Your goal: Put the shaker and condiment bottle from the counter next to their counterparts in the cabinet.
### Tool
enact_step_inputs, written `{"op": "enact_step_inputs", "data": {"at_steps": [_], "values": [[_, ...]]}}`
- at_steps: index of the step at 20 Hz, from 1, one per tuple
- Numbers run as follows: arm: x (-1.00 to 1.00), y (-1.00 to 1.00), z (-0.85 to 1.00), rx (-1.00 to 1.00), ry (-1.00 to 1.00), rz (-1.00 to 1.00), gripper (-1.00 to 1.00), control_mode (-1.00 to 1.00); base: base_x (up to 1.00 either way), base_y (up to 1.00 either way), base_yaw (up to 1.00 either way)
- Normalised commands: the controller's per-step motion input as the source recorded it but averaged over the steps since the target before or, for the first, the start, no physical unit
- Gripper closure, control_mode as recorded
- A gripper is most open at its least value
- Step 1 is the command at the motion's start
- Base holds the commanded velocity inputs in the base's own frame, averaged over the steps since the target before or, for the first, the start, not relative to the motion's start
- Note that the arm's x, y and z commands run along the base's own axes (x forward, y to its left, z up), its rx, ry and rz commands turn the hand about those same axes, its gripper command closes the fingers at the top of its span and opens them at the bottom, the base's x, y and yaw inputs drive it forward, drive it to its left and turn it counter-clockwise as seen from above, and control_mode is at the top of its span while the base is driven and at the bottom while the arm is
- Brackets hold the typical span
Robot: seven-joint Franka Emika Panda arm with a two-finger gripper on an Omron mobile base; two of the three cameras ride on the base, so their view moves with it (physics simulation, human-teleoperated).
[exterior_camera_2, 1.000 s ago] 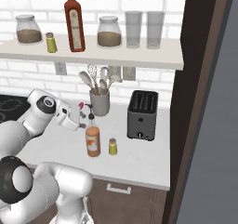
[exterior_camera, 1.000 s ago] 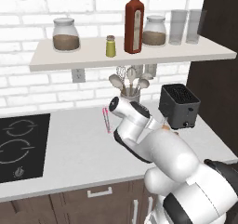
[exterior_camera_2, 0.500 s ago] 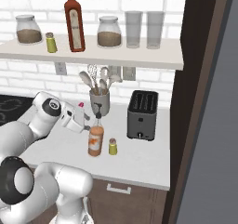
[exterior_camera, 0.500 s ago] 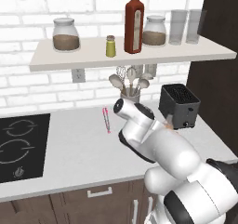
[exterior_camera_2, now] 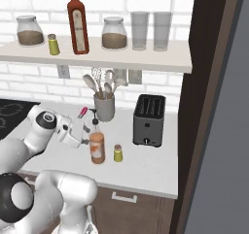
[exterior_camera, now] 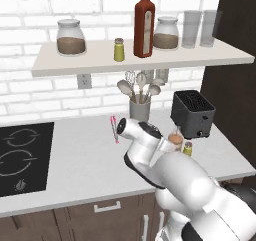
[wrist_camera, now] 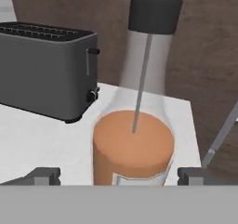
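The condiment bottle point(wrist_camera: 134, 146), clear with orange-brown sauce and a dark pour spout, stands upright on the counter close in front of the hand camera. My gripper point(wrist_camera: 118, 176) is open, with a fingertip point(wrist_camera: 44, 175) on each side of the bottle's lower body and a gap to the glass. In the right base view the gripper point(exterior_camera_2: 87, 137) reaches the bottle point(exterior_camera_2: 97, 148) from the left. The small yellow-green shaker point(exterior_camera_2: 118, 153) stands just right of the bottle, also seen beside the toaster point(exterior_camera: 187, 148). On the cabinet shelf point(exterior_camera_2: 121, 58) stand the counterparts: the red bottle point(exterior_camera_2: 78, 24) and the twin shaker point(exterior_camera_2: 53, 44).
A dark toaster point(exterior_camera_2: 149, 126) stands behind and right of the bottle. A grey utensil holder point(exterior_camera_2: 104, 107) stands at the wall, with a pink tool point(exterior_camera: 115, 129) lying near it. Two jars point(exterior_camera: 70, 36) and two glasses point(exterior_camera: 192, 29) share the shelf. A cooktop point(exterior_camera: 20, 155) lies at left.
My arm has moved toward the front of the counter, bringing the open gripper up close to the condiment bottle. The bottle and shaker have not moved.
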Motion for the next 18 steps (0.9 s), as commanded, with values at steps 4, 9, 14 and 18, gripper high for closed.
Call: {"op": "enact_step_inputs", "data": {"at_steps": [4,9,14,18], "values": [[-0.78,-0.07,0.0,0.0,-0.16,0.0,-1.0,-1.0,0.0,0.0,0.0],[-0.56,-0.12,0.01,0.0,-0.13,0.0,-1.0,-1.0,0.0,0.0,0.0],[-0.14,-0.08,0.0,0.0,-0.06,0.0,-1.0,-1.0,0.0,0.0,0.0],[0.01,-0.01,0.0,0.0,-0.01,0.01,-1.0,-1.0,0.0,0.0,0.0]]}}
